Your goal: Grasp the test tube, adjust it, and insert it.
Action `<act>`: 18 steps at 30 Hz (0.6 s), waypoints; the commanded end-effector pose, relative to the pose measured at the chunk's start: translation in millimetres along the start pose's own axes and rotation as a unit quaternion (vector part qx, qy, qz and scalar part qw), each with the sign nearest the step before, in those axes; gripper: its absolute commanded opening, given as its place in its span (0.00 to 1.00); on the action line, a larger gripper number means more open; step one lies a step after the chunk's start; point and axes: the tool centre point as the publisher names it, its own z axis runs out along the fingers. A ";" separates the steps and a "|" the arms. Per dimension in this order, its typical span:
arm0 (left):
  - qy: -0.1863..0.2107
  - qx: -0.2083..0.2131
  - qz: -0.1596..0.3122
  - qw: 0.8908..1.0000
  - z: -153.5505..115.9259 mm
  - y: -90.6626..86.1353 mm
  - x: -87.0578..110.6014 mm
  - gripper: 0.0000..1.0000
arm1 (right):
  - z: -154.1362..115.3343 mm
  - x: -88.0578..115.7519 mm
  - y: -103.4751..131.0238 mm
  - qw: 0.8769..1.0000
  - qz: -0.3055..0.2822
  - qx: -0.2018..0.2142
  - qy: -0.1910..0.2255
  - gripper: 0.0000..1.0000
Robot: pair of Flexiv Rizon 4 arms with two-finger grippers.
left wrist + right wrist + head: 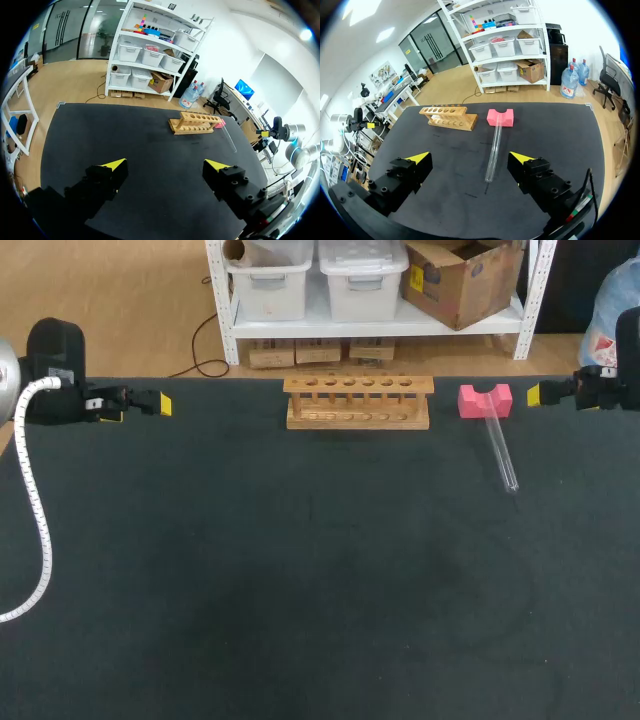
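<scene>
Holding the left gripper [165,165] wide open and empty over the black table's [300,590] left edge, and holding the right gripper [470,158] just as wide, gripping nothing, at the right edge. Seeing the clear glass test tube [500,452] lying tilted ahead of the right claw, one end resting at the notched pink block [485,400] standing near the six-hole wooden rack [358,402], well apart from both claws.

The head view looks steeply down from above and behind, taking in most of the table [300,590]. Each wrist view looks across it from an opposite end, close above the surface — all three share the rack [358,403] and tube [502,452].
</scene>
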 end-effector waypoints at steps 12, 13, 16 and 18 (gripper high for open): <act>0.003 -0.004 -0.001 1.000 -0.1 -1.7 -1.1 1.00 | 0.2 0.1 0.2 1.000 0.000 0.001 0.000 1.00; 0.003 -0.004 -0.001 1.000 -0.1 -1.7 -1.1 1.00 | 0.2 0.1 0.2 1.000 0.000 0.001 0.000 1.00; 0.002 0.001 0.025 1.000 2.4 -2.7 -5.1 1.00 | 0.2 0.1 0.2 1.000 0.000 0.001 0.000 1.00; -0.001 0.014 0.044 0.999 1.5 -2.7 -9.0 1.00 | 0.2 0.1 0.2 1.000 0.000 0.001 0.000 1.00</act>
